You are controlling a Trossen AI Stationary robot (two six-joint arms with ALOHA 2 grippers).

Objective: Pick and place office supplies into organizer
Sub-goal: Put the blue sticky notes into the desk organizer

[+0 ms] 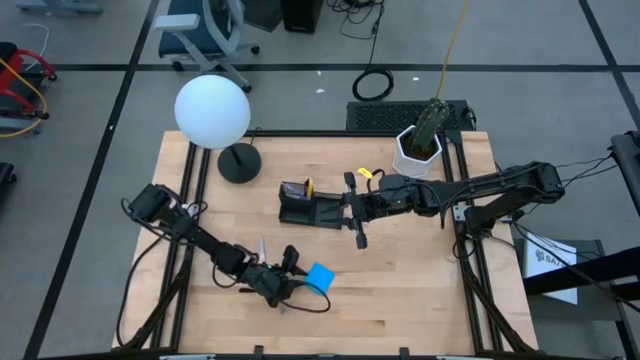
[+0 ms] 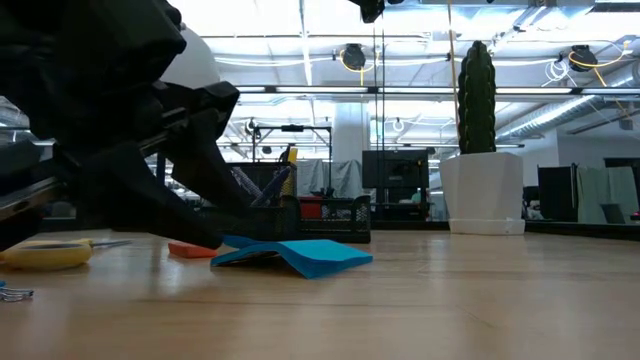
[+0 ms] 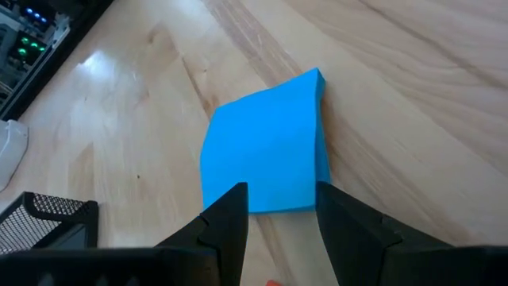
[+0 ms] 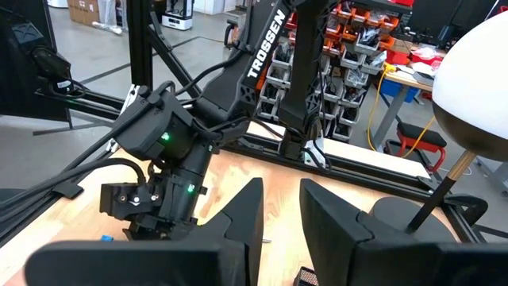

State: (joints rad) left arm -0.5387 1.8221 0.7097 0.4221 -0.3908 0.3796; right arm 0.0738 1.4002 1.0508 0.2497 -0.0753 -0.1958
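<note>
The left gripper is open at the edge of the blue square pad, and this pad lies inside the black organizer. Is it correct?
Not quite. The left gripper is open at the blue square pad, but the pad lies on the bare table, apart from the organizer. The high view shows this.

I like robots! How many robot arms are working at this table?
2. The left arm's pincer sits low at the flat blue square pad near the front edge. The right arm's pincer hangs beside the small black rectangular organizer.
</note>
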